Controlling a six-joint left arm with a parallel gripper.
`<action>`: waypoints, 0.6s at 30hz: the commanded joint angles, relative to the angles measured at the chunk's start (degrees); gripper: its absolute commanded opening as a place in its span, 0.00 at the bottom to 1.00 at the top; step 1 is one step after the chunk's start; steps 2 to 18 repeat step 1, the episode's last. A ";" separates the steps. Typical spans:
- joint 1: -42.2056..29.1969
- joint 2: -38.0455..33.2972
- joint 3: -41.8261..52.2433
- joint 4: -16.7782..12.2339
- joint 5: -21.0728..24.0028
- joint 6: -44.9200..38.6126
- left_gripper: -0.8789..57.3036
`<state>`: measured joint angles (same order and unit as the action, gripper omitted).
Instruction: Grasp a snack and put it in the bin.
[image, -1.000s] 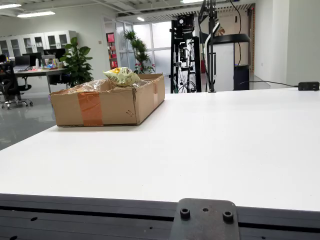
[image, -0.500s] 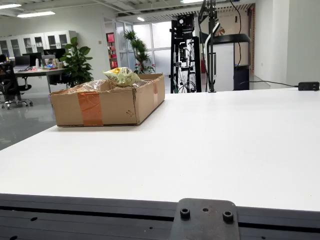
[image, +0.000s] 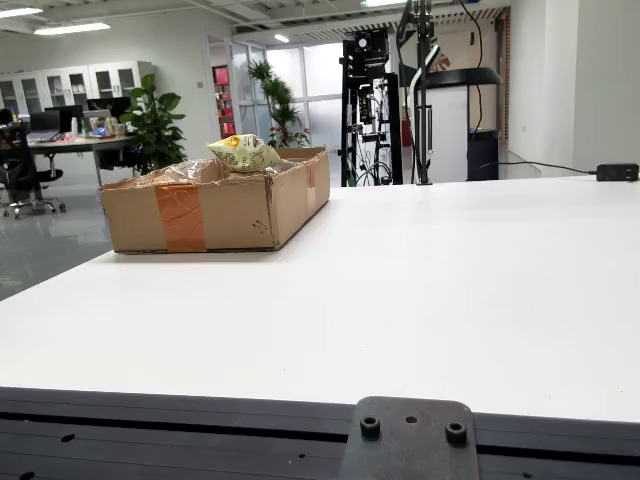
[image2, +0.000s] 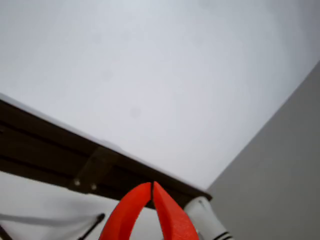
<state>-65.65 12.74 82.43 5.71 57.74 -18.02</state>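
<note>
Although the job names a snack to be picked up, the only snack (image: 243, 152) to be seen in the fixed view is a yellow-green packet already sitting inside the cardboard bin (image: 215, 211), riding above its rim on crinkled clear wrapping near the back left of the white table (image: 450, 290); no other packet shows anywhere on the tabletop in either view. Across the last second nothing in that fixed view has shifted: the packet, the box and the bare table surface match the earlier pictures exactly, and no arm enters the frame. From this I judge that the drop is done, or at least that this packet's part of the task is over, and that the arm has pulled back away from the box. The gripper (image2: 151, 189) shows only in the riding view, where its two orange fingers (image2: 131, 210) meet at the tips with nothing between them, so the pincer is together and empty. That view looks past the dark table edge (image2: 60, 150) onto plain white surface and a grey area at the right, with no packet in reach. If another snack is meant to follow, it lies outside both pictures and I cannot tell where; otherwise what remains is merely for the arm to rest
</note>
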 joint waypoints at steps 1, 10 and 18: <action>0.00 0.00 0.00 0.00 0.00 0.00 0.02; 0.00 0.00 0.00 0.00 0.00 0.00 0.02; 0.00 0.00 0.00 0.00 0.00 0.00 0.02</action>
